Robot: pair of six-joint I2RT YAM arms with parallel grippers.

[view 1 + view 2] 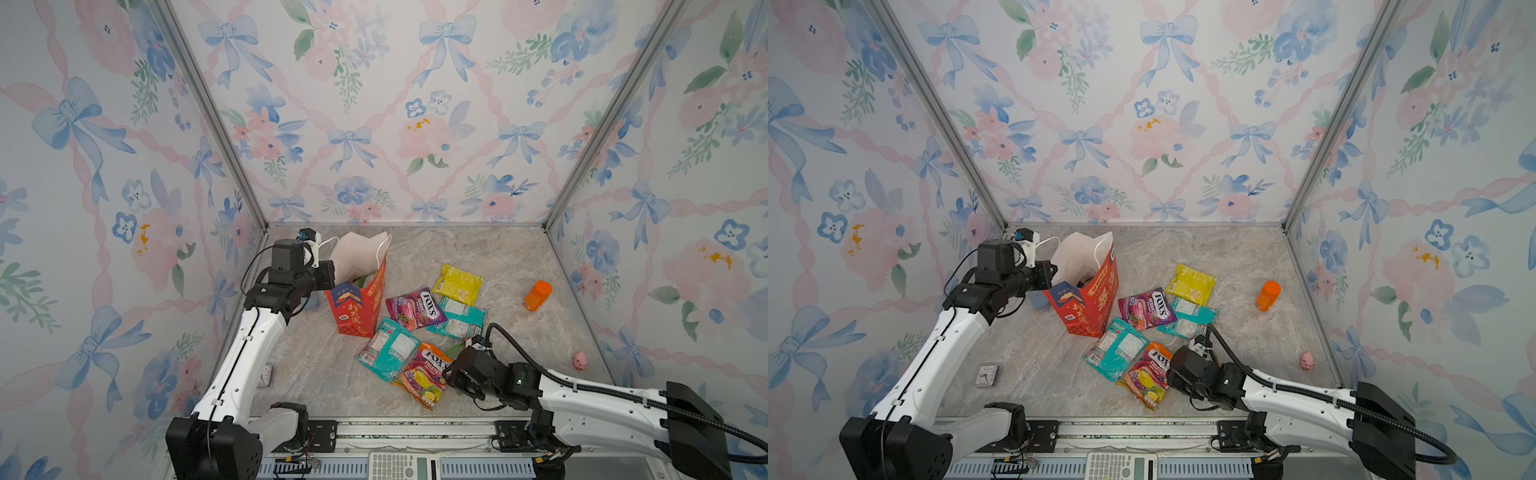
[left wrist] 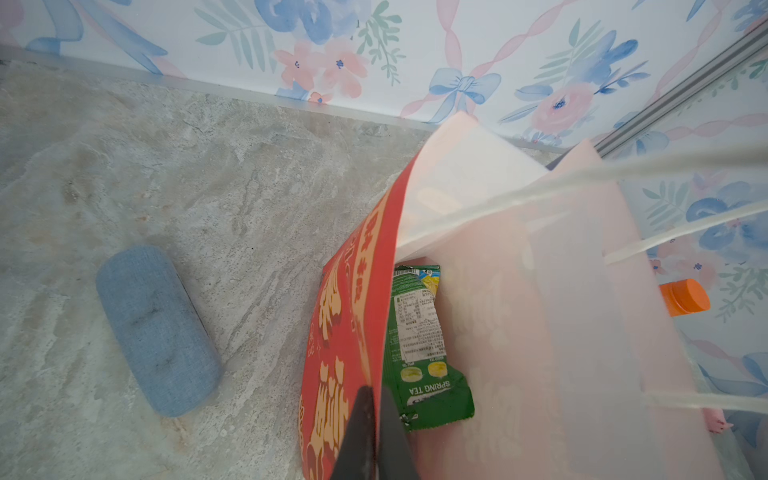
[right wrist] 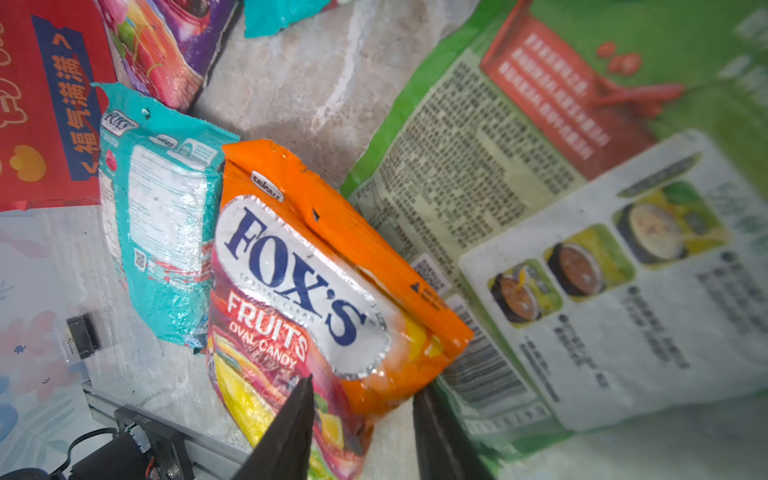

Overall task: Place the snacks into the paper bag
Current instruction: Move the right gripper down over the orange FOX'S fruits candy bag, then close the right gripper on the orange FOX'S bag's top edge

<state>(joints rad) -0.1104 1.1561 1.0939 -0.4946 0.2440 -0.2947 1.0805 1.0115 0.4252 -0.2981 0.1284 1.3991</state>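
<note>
One green plastic packet [image 2: 419,353] in red paper bag [image 1: 357,309] (left gripper [image 2: 375,392] pinching its rim); six snacks [image 1: 415,309] left, 4 o'clock; right gripper [image 3: 362,384] spread astride orange FOX'S packet [image 3: 316,257].

We take this for a robotics lab's test booth, not a lived-in room. The floral wallpaper [image 1: 374,124] with blue bows covers only three flat panels, joined by bare aluminium posts [image 1: 249,189] at the far corners. The booth's floor is a marble-look tabletop [image 1: 478,249]. Along its near edge runs a metal rail [image 1: 415,428], where the left arm [image 1: 245,349] and the right arm [image 1: 602,409] are mounted, with loose wiring [image 1: 297,460] and a calculator [image 1: 401,465] just in front.
</note>
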